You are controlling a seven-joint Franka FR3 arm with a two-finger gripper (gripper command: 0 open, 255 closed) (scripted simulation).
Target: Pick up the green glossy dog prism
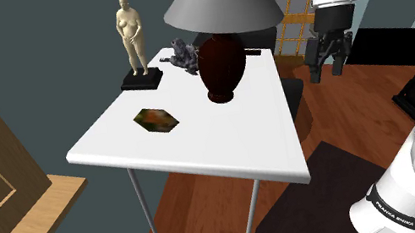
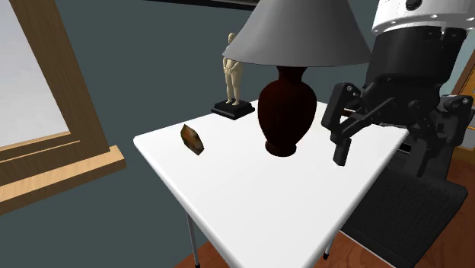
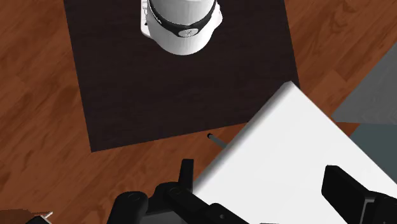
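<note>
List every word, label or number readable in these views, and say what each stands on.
"FRANKA EMIKA": white lettering on the arm's black band; it is small, so read with some doubt.
Pale mark on the arm's dark ring in the wrist view: too small to read.
No text on the green-brown prism, lamp or statuette.

We've the lamp btwn gripper & prism, statue far left; open room over the table near half.
</note>
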